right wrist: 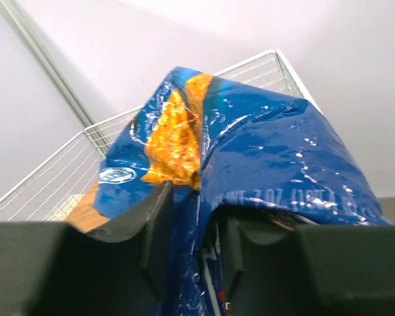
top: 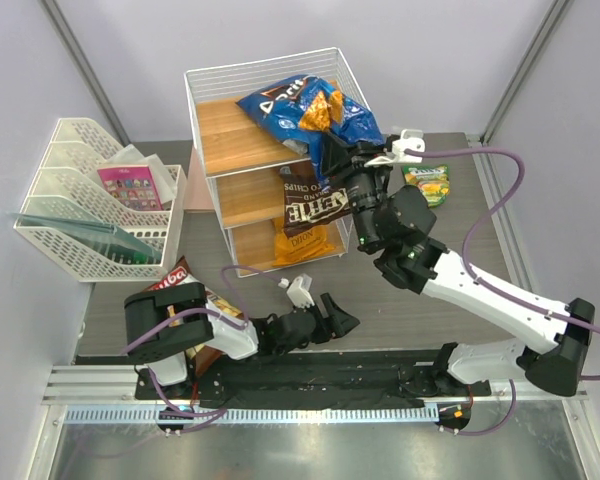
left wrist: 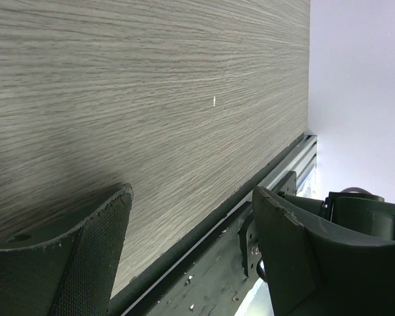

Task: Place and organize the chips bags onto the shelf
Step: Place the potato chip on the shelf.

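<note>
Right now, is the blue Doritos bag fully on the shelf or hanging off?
Partly off: the Doritos bag rests on the shelf top, its near end overhanging the front, pinched in the right end effector.

Black-and-white arms (top: 480,290), purple cables (top: 480,150)

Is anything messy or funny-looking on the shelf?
Yes. The crinkly blue Doritos chip bag is crooked, hanging over the front of the top board of the white wire shelf, pinched by the right end effector.
</note>
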Robot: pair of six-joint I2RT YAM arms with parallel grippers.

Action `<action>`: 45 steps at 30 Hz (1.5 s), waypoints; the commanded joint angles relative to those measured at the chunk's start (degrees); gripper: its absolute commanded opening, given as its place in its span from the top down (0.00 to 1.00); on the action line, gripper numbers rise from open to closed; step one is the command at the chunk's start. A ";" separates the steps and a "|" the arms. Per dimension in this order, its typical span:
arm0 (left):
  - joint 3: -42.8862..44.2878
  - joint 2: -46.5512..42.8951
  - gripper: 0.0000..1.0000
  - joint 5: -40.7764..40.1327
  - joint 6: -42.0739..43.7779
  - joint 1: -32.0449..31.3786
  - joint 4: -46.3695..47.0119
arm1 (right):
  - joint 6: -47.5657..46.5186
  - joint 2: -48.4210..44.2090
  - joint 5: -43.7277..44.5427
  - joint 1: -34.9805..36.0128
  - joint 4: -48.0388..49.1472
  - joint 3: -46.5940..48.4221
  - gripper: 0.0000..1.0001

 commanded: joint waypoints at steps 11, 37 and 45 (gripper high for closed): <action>-1.65 5.47 0.23 3.99 3.01 -0.65 -16.15 | 0.81 -0.82 -7.15 0.04 -5.67 5.43 0.28; -1.47 8.37 0.24 5.22 2.48 -0.56 -14.39 | 9.08 -5.82 0.47 2.41 7.12 -9.84 0.99; -1.65 8.28 0.24 5.22 2.39 -0.56 -14.48 | 7.85 -2.76 5.32 3.47 20.68 -11.62 0.99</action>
